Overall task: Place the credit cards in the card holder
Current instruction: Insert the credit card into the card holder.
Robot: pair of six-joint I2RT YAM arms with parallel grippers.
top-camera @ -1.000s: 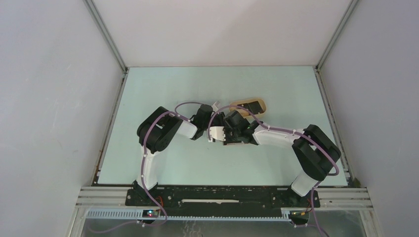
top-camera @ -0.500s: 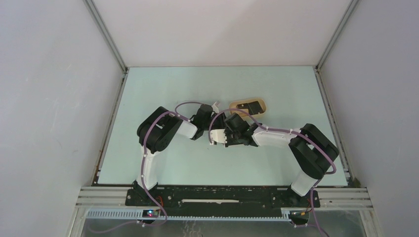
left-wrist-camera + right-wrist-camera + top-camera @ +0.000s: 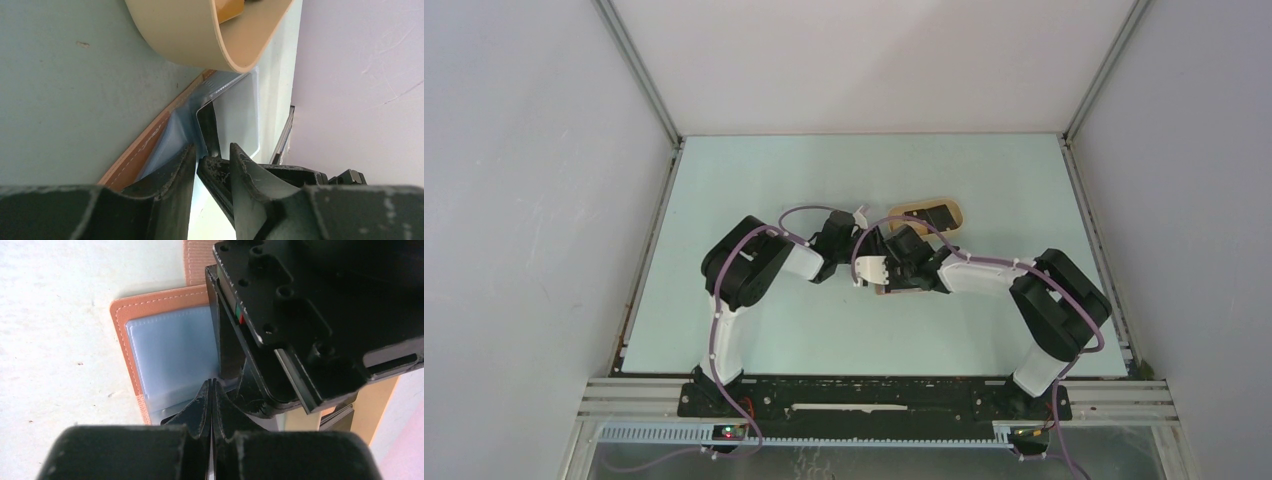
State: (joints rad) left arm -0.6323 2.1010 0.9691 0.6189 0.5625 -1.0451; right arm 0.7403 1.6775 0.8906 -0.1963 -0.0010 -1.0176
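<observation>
The card holder lies open on the table, brown border round a bluish clear sleeve; its brown edge also shows in the left wrist view. My right gripper is shut over the sleeve's near edge, with a thin dark card standing edge-on from its tips against the sleeve. My left gripper faces it from the other side, jaws a little apart, one finger resting on the sleeve. An orange-yellow card lies in the tray. From above, both grippers meet over the holder.
The beige oval tray stands just behind the holder, with black pieces in it; its rim is close above my left fingers. Grey walls enclose the pale green table on three sides.
My right gripper drew back a little toward the near left, then came forward again over the holder. The left arm has not moved.
</observation>
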